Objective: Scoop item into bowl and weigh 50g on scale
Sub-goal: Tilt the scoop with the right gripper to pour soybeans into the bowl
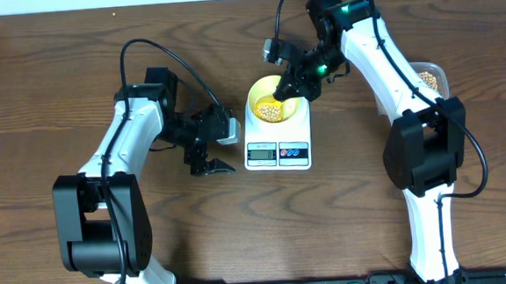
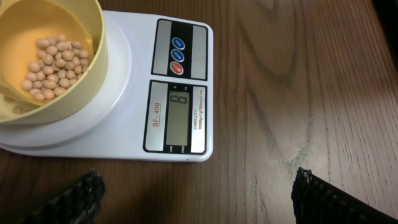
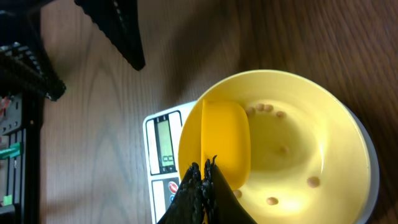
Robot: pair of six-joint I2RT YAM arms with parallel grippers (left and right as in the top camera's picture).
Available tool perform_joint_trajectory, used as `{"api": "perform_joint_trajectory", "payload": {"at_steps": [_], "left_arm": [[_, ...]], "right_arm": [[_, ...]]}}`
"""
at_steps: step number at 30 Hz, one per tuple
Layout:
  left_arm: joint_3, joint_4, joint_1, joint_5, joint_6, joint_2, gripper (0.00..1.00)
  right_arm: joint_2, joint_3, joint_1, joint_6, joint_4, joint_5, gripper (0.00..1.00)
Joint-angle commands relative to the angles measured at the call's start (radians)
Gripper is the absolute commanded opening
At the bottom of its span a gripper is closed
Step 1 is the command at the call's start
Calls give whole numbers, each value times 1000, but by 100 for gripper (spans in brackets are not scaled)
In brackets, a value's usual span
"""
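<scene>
Right gripper clenched on yellow scoop, tipped inside bowl. Beans heaped in scoop. Bowl sits on scale, mid-table toward far edge. Left gripper spread wide, empty, just left of scale. Clear tub near right edge.

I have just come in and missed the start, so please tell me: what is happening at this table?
The right gripper is shut on a yellow scoop and holds it tipped inside the pale-yellow bowl, which stands on the white scale. A few beans already lie in the bowl. The left gripper hovers open above the table beside the scale, holding nothing.
</scene>
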Motion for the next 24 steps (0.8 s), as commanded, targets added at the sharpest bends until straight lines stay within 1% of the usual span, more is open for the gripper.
{"api": "perform_joint_trajectory", "payload": {"at_steps": [1, 6, 11, 19, 24], "left_arm": [[-2, -5, 2, 6, 9, -6, 98], [-2, -5, 2, 6, 9, -6, 98], [-2, -5, 2, 6, 9, -6, 98], [-2, -5, 2, 6, 9, -6, 98], [-2, -5, 2, 6, 9, -6, 98]], "right_arm": [[-40, 18, 4, -19, 3, 6, 1], [-46, 48, -4, -19, -1, 31, 1], [-93, 66, -7, -21, -3, 71, 1], [-143, 66, -7, -105, -3, 128, 1], [-158, 66, -7, -106, 2, 159, 1]]}}
